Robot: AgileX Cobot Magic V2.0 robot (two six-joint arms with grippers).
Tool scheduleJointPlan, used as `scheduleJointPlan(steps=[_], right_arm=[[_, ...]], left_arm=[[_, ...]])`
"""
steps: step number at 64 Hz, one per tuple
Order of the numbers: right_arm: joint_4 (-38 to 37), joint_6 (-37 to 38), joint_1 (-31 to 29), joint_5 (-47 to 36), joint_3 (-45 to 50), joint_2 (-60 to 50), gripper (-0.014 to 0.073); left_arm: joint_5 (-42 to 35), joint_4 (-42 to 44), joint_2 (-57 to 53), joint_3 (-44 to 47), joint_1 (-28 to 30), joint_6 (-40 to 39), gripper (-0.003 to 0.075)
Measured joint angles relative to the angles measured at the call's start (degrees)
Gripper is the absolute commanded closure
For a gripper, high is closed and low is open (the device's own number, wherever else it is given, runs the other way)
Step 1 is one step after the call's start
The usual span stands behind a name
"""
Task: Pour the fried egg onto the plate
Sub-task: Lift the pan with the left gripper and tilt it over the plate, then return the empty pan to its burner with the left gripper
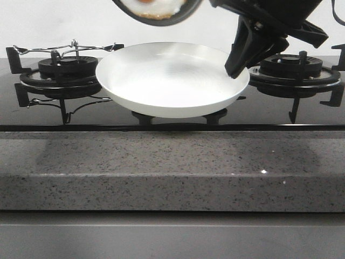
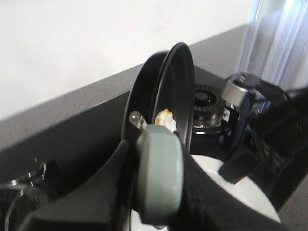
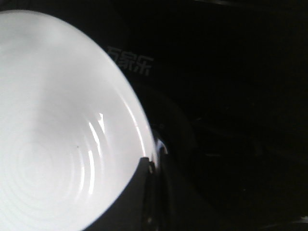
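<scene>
Egg (image 1: 154,6): pale white w/ orange-yellow yolk, browned edge, lying in a black pan held up above the plate, mostly cut off by the frame top. In left wrist view only a small white-and-tan bit (image 2: 165,118) shows inside the steeply tilted pan.

Plate (image 1: 171,75): round, shallow, glossy white, raised rim, faint concentric rings inside (image 3: 53,144). Held above the stove by the right gripper, between two burners, slightly tilted. No food on it.

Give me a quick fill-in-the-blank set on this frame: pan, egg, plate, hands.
1. The fried egg lies in the ____, held above the stove.
2. The plate is ____ of food.
3. The right hand grips the plate's ____.
4. The left hand holds the pan by its ____.

Missing words: pan; empty; rim; handle
</scene>
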Motion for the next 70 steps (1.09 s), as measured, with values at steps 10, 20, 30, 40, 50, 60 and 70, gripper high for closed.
scheduleJointPlan(steps=[10, 20, 30, 40, 50, 60, 70], right_arm=[[0.0, 0.0, 0.0, 0.0, 0.0, 0.0, 0.0655], [0.0, 0.0, 0.0, 0.0, 0.0, 0.0, 0.0655], [0.0, -0.1, 0.0, 0.1, 0.0, 0.0, 0.0655], [0.0, -0.1, 0.0, 0.0, 0.0, 0.0, 0.0655], [0.0, -0.1, 0.0, 0.0, 0.0, 0.0, 0.0655], [0.0, -0.1, 0.0, 0.0, 0.0, 0.0, 0.0655], [0.0, -0.1, 0.0, 0.0, 0.0, 0.0, 0.0655]], left_arm=[[-3.7, 10.5, 0.0, 0.1, -6.4, 2.0, 0.0739], [-5.9, 17.2, 0.0, 0.2, -9.3, 2.4, 0.0739], [-6.8, 18.3, 0.0, 0.2, -9.7, 2.5, 0.0739], [-7.0, 18.0, 0.0, 0.2, -9.4, 2.5, 0.0739], [-7.0, 12.9, 0.0, 0.2, -5.1, 2.4, 0.0739], [-7.0, -1.7, 0.3, 0.2, 6.1, 0.2, 0.0739], [-4.0, -21.1, 3.7, 0.2, 19.0, -0.6, 0.0739]])
